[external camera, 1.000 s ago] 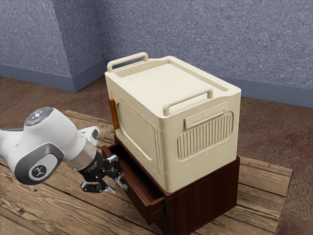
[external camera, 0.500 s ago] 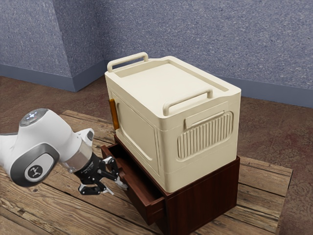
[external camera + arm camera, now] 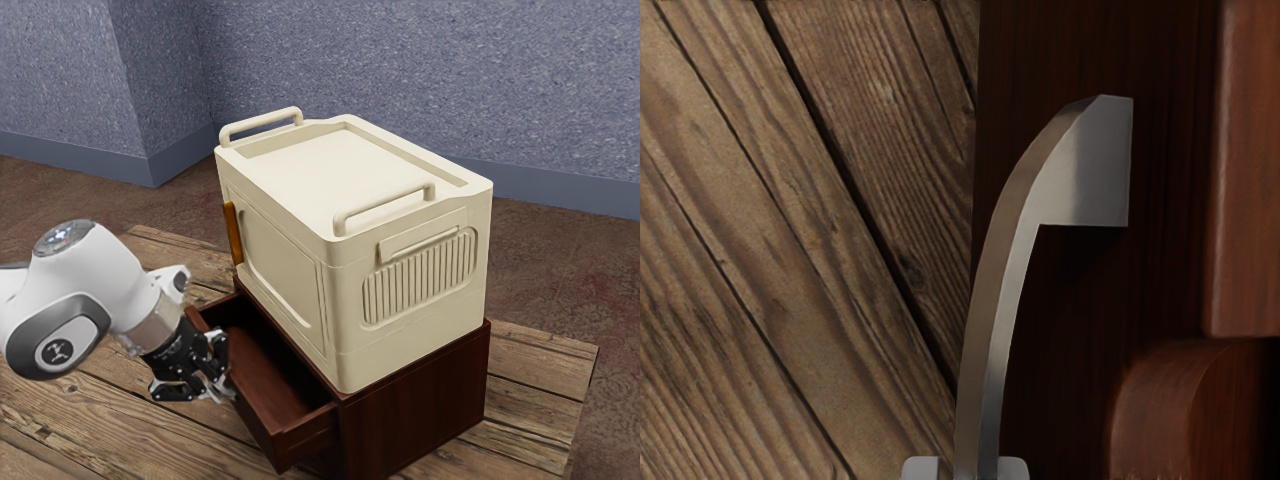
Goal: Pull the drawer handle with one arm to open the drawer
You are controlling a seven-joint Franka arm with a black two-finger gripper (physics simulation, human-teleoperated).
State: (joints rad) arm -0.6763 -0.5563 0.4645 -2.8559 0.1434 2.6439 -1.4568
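The dark red-brown drawer stands partly pulled out of its cabinet, and its inside shows from above. At the drawer's front is my gripper, its fingers close together around the handle. In the wrist view the curved grey metal handle is fixed to the dark drawer front. The tips of my gripper stand on both sides of the handle's bar, shut on it. The far end of the handle is visible in the wrist view.
A large cream box with two rail handles rests on top of the cabinet. An orange-brown strip stands against the box's side. Wooden planks of the table lie under the arm and around the cabinet.
The drawer has slid farther out toward the exterior view's left, together with my gripper. My fingers, spread apart half a second ago, have come together on the handle.
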